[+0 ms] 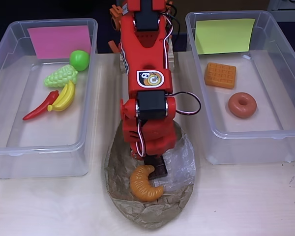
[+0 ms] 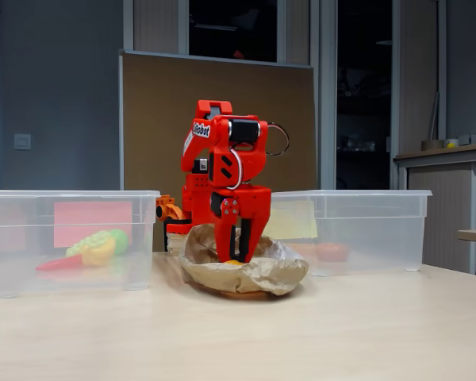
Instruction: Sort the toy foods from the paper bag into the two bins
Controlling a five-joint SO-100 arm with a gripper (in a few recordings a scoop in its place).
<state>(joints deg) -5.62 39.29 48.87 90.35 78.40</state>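
- While the red arm reached down over the paper bag (image 1: 150, 206), its gripper (image 1: 148, 169) sat right at the upper tip of the croissant (image 1: 145, 184), as the overhead view showed it.
- The croissant lay on the bag, curved like a C, with its long axis running from that upper tip down and round toward the lower right of the overhead view.
- The jaws seemed to touch or straddle the tip, yet whether they were apart or pressed on it could not be told from either view.
- In the fixed view the gripper (image 2: 236, 252) dipped into the crumpled bag (image 2: 246, 274), whose rim hid most of the croissant.
- The yellow-green-note bin (image 1: 280, 69), holding the waffle (image 1: 220, 75) and donut (image 1: 242, 104), looked the likely home for it.
- The pink-note bin (image 1: 5, 73) held the apple (image 1: 79, 60), grapes (image 1: 61, 76), bananas (image 1: 64, 97) and chili (image 1: 39, 106).
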